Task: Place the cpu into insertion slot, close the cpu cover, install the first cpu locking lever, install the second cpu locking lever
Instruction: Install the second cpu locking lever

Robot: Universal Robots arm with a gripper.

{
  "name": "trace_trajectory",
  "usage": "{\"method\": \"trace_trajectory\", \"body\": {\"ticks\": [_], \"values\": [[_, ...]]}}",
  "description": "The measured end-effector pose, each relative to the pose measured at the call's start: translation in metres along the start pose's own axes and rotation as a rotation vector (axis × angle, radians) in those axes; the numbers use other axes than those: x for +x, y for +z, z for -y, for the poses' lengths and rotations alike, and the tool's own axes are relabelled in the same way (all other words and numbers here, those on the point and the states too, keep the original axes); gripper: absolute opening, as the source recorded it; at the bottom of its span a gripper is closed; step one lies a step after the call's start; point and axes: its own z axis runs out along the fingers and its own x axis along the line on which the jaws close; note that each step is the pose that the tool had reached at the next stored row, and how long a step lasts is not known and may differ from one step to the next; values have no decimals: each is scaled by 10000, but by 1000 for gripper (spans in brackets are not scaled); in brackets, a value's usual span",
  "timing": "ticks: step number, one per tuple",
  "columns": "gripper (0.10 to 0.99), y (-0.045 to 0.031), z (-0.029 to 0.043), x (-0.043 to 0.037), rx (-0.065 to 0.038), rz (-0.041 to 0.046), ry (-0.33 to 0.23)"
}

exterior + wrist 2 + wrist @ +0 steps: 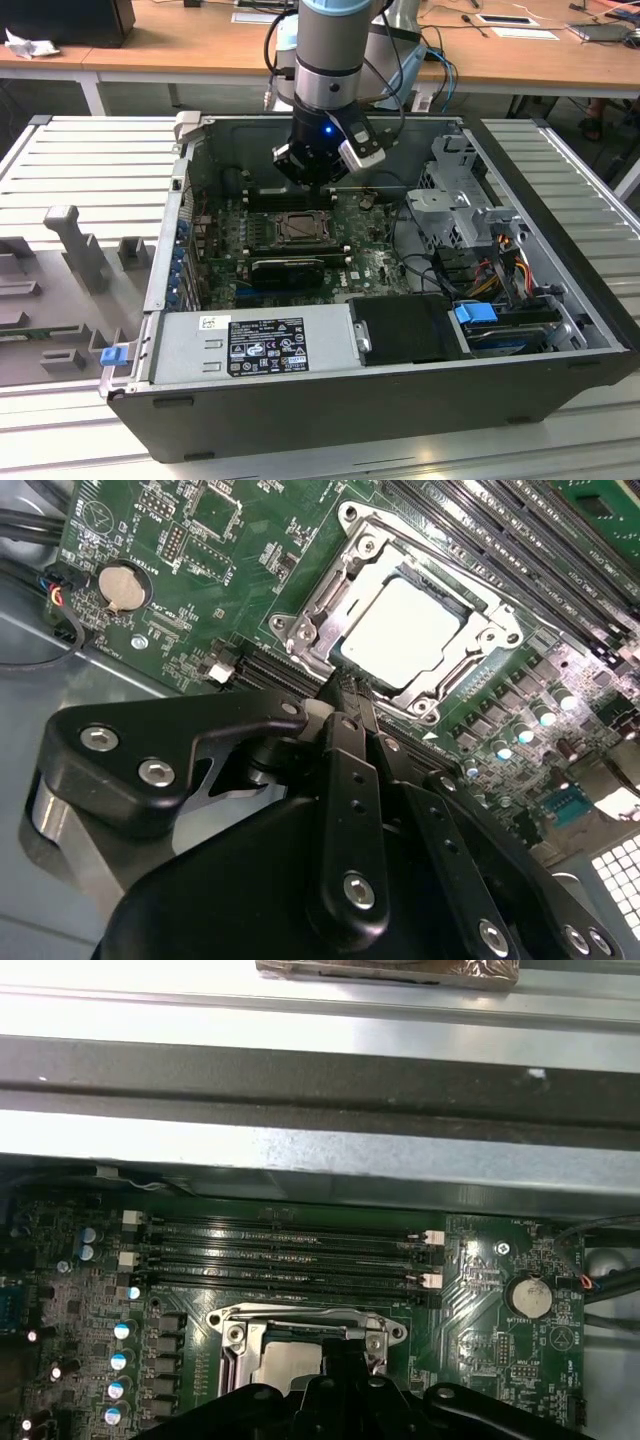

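- Exterior view: open computer case [560, 360] lying on a ribbed bench [90, 160], green motherboard [380, 262] inside. Hand [312, 172] hanging in the upper centre of the frame, just above the insertion slot [298, 228], blue light lit on the wrist. Black graphics card [288, 268] right below the slot in the frame; grey power supply [250, 345] along the near wall.
- Second wrist view: cpu [400, 630] seated flat in the insertion slot [305, 630], upper centre of the frame, with the cpu cover [455, 685] lying down around it, pale face showing through the square opening. Hand [345, 685] closed, fingertips pressed together at the near edge of the cover, gripping nothing visible. Coin battery [118, 586] at upper left.
- First wrist view: cpu [285, 1365] and cpu cover [300, 1318] at lower centre, black memory slots [285, 1255] above them, coin battery [528, 1297] at right.
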Motion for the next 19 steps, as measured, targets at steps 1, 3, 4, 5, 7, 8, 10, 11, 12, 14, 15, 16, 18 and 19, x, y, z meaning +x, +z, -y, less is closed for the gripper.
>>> {"method": "trace_trajectory", "body": {"ticks": [1,3,4,5,7,8,10,11,12,14,15,16,18,19], "values": [[106,0,0,0,-1,1,-1],[106,-2,9,0,-1,-1,-1],[106,-2,12,1,-3,0,0],[106,-3,16,1,-3,-1,0],[106,-3,24,2,-3,0,1],[106,-7,26,2,-1,-1,2],[106,-27,25,2,-3,-1,1],[106,-42,23,2,-1,-1,1],[106,-55,22,2,-2,-1,1],[106,-81,20,2,-1,-1,1],[106,-92,18,3,-3,0,1],[106,-99,18,3,-2,-1,1],[106,-107,18,3,-4,0,1],[106,-107,18,2,-5,1,0]]}}
